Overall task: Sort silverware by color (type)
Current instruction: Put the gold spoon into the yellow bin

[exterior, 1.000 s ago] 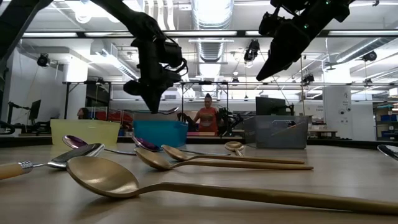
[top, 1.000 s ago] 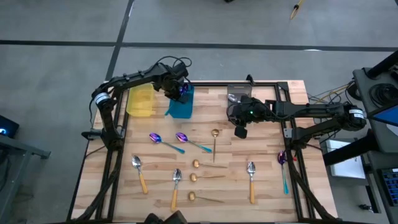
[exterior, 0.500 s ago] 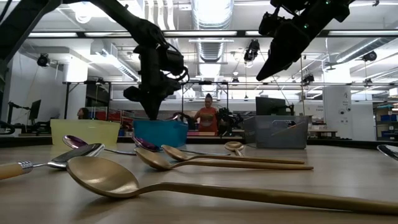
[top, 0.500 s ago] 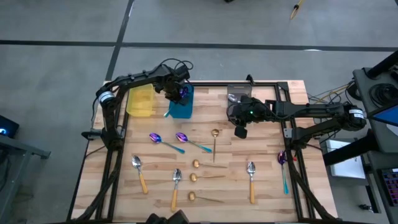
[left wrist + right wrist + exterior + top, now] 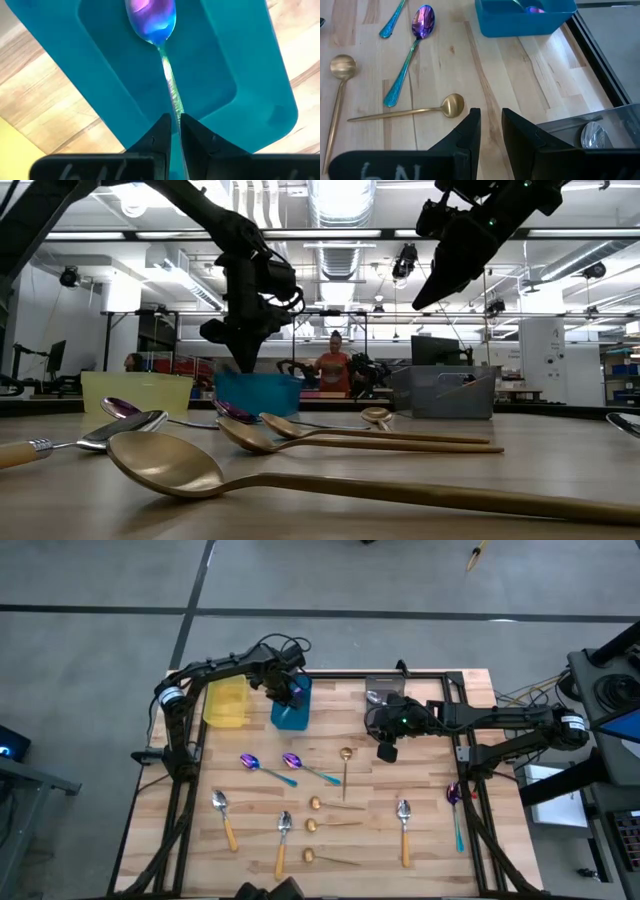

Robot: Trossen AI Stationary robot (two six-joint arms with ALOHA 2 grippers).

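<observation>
My left gripper (image 5: 285, 690) hangs over the blue bin (image 5: 293, 708), shut on a purple spoon with a teal handle (image 5: 150, 15) that reaches down into the bin. In the low view the bin wall (image 5: 258, 393) hides the spoon below my left gripper (image 5: 243, 365). My right gripper (image 5: 385, 750) hovers above the table near the grey bin (image 5: 380, 695), open by a narrow gap and holding nothing. Purple (image 5: 250, 762), gold (image 5: 346, 755) and orange-handled silver (image 5: 404, 810) spoons lie flat on the wood. My left gripper pinches the spoon's thin teal handle (image 5: 171, 102) between its two fingers, coming from above and pointing down into the blue bin. The handle runs on along the fingers, with the purple bowl at the low end inside the bin. Whether the bowl touches the bin floor I cannot tell.
A yellow bin (image 5: 227, 702) stands left of the blue one. The grey bin (image 5: 600, 125) holds a silver spoon. Another purple spoon (image 5: 455, 800) lies at the table's right edge. Several spoons fill the table's middle and near part; bare wood lies under my right gripper (image 5: 490, 125).
My left gripper has come down toward the blue bin. The purple spoon, which stood out level above the bin's rim, has swung and dropped inside the bin.
</observation>
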